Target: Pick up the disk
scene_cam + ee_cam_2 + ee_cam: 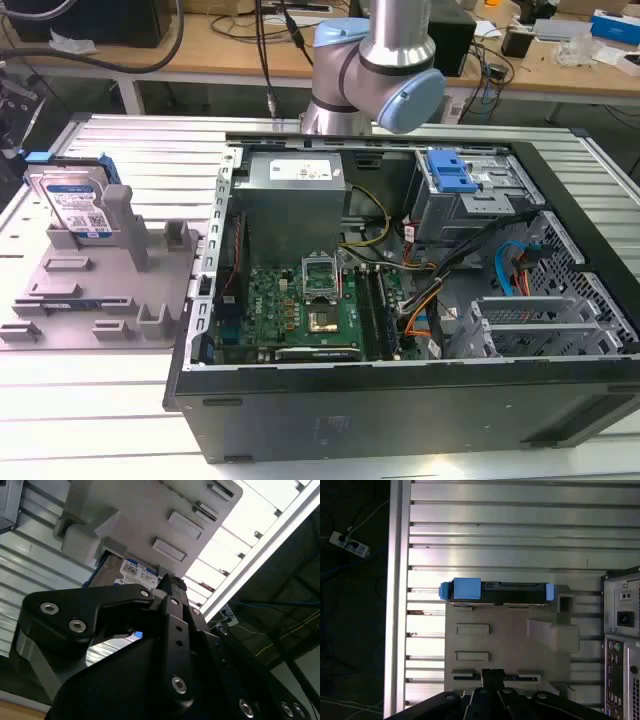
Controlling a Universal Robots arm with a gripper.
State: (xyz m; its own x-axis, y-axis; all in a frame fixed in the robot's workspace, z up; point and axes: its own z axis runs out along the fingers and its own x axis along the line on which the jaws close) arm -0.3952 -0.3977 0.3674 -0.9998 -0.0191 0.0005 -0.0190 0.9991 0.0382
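The disk (pixel 76 205) stands upright on its edge at the back of the grey holder (pixel 100 290), on the exterior view's left. It is silver with a white-and-blue label and a blue frame. In the first wrist view the disk (pixel 495 592) is seen edge-on from above, with its blue frame ends at both sides. My gripper (pixel 492 676) hangs well above the holder (pixel 510 640), shut and holding nothing, clear of the disk. In the second wrist view the gripper (pixel 170 582) points toward the disk's label (pixel 134 573).
An open computer case (pixel 560 260) takes up the middle and the exterior view's right of the slatted metal table (pixel 140 150), close beside the holder. Its rear panel (pixel 622 630) borders the holder. A blue latch (pixel 450 172) sits inside the case. A power strip (pixel 347 542) lies on the floor.
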